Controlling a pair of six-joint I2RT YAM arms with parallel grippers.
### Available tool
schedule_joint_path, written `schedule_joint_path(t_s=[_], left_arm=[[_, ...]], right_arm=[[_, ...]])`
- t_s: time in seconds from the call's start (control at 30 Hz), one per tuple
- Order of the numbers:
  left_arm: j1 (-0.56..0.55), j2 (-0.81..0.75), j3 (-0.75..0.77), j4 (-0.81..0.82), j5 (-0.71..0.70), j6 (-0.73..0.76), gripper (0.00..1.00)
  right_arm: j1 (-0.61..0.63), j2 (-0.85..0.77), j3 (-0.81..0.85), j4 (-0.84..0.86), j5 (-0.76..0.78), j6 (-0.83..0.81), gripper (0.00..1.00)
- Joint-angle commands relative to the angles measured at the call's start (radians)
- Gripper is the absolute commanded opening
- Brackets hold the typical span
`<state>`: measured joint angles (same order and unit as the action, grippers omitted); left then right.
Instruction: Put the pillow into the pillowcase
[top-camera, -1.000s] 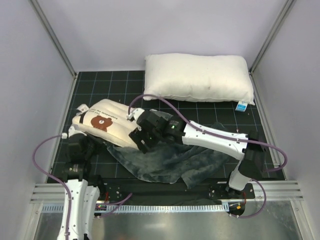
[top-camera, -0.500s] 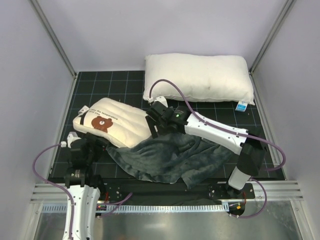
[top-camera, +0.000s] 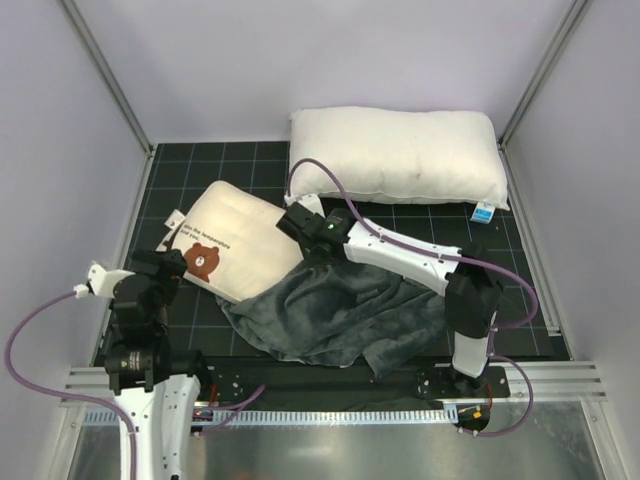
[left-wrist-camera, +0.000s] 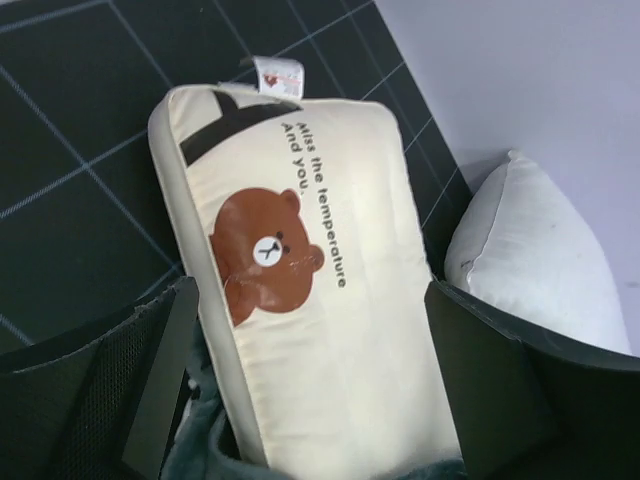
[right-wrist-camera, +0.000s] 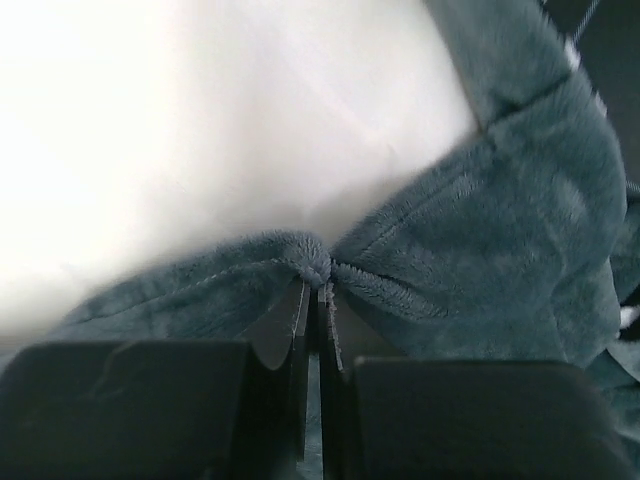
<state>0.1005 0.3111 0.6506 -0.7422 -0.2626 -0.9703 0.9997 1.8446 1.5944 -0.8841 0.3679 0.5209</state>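
The left arm (top-camera: 135, 345) rises from its base at the near left edge, its wrist tipped forward. The left gripper (left-wrist-camera: 320, 400) hangs with its jaws spread wide, holding nothing. The right arm (top-camera: 400, 258) stands up to its elbow, then stretches its forearm low toward the left. The right gripper (right-wrist-camera: 315, 300) has its fingers pressed together, pinching a fold of the pillowcase (right-wrist-camera: 480, 230).

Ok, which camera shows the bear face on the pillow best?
Left wrist: the bear face sits large and sharp mid-frame, text legible beside it. Top external shows it small. Right wrist shows only overexposed pillow and grey pillowcase, no face.
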Motion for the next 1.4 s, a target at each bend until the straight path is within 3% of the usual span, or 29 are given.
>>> schedule_joint_path(t_s=[0.0, 0.1, 0.2, 0.27, 0.33, 0.53, 0.67, 0.7, 0.73, 0.8, 0.83, 0.93, 1.1, 1.2, 1.37], left_arm=[[0.002, 0.086, 0.038, 0.076, -0.066, 0.07, 1.0], [0.002, 0.328, 0.032, 0.208, 0.046, 0.085, 1.0], [0.002, 0.577, 0.095, 0.251, 0.056, 0.126, 1.0], [0.057, 0.697, 0.129, 0.285, 0.117, 0.108, 1.0], [0.074, 0.747, 0.141, 0.325, 0.134, 0.088, 1.0], [0.076, 0.931, 0.181, 0.403, -0.035, 0.085, 1.0], [0.076, 1.115, 0.193, 0.463, 0.082, 0.082, 0.98], [0.074, 1.138, 0.175, 0.545, 0.2, 0.087, 0.91], [0.076, 1.17, 0.128, 0.605, 0.295, 0.081, 0.72], [0.044, 1.168, 0.046, 0.79, 0.44, 0.018, 0.59], [0.019, 1.152, 0.008, 0.834, 0.451, 0.007, 0.48], [-0.128, 1.051, -0.101, 0.862, 0.395, -0.001, 0.39], [-0.31, 0.812, -0.207, 0.825, 0.353, -0.013, 0.33], [-0.375, 0.653, -0.23, 0.712, 0.324, -0.016, 0.34], [-0.45, 0.386, -0.281, 0.517, 0.29, -0.013, 0.42]], right_arm=[[-0.004, -0.002, 0.119, 0.088, 0.005, -0.012, 0.04], [-0.006, 0.022, 0.186, 0.106, -0.003, -0.01, 0.04], [-0.01, 0.03, 0.197, 0.138, -0.029, -0.01, 0.04], [-0.027, 0.039, 0.199, 0.184, -0.072, -0.015, 0.04], [-0.036, 0.045, 0.219, 0.209, -0.118, -0.015, 0.04], [-0.053, 0.094, 0.297, 0.201, -0.162, -0.033, 0.04], [-0.055, 0.116, 0.292, 0.215, -0.198, -0.035, 0.04], [-0.058, 0.122, 0.297, 0.226, -0.204, -0.041, 0.04], [-0.061, 0.139, 0.305, 0.229, -0.213, -0.044, 0.04], [-0.07, 0.16, 0.355, 0.231, -0.265, -0.061, 0.04], [-0.082, 0.186, 0.377, 0.229, -0.288, -0.068, 0.04], [-0.101, 0.226, 0.469, 0.214, -0.352, -0.084, 0.04], [-0.107, 0.216, 0.504, 0.243, -0.51, -0.102, 0.04], [-0.107, 0.16, 0.443, 0.258, -0.552, -0.111, 0.04], [-0.122, -0.046, 0.114, 0.298, -0.453, -0.101, 0.09]])
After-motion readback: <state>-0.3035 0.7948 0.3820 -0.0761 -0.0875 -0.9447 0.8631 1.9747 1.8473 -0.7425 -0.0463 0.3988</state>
